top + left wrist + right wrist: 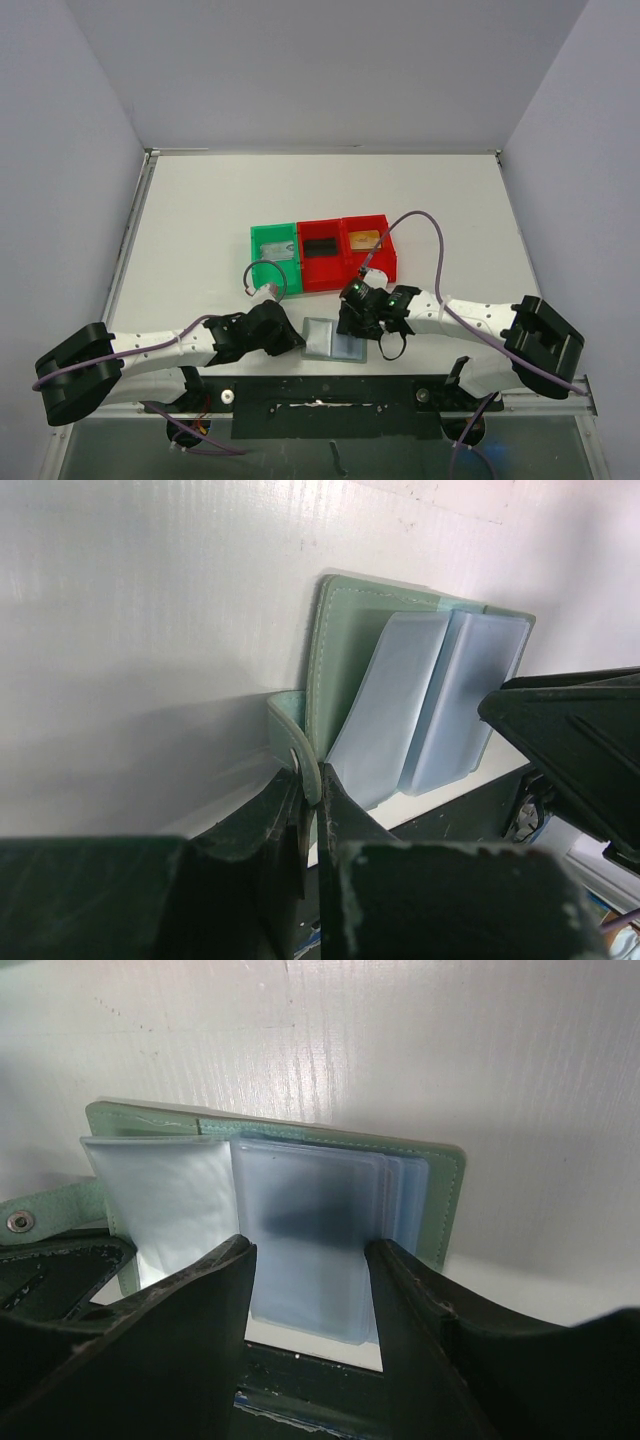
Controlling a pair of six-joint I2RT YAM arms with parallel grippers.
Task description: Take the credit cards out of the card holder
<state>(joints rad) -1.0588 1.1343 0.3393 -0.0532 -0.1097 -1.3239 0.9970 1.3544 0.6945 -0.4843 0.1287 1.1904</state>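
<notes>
from above, a white table (pixel 200 200) sits boxed in by plain pale walls (pixel 300 70). the card holder (pixel 335 338) lies open near the table's front edge, between the left gripper (pixel 290 340) and the right gripper (pixel 358 325). behind it stand one green bin (pixel 275 255) and two red bins (pixel 345 258) in a row. only the left wrist view shows the left gripper (pixel 308 780) pinched tight on the holder's curled strap (pixel 285 715). only the right wrist view shows the right gripper (pixel 305 1280) with jaws apart, straddling the frosted pockets (pixel 310 1210), and a snap stud (pixel 17 1222) at far left.
</notes>
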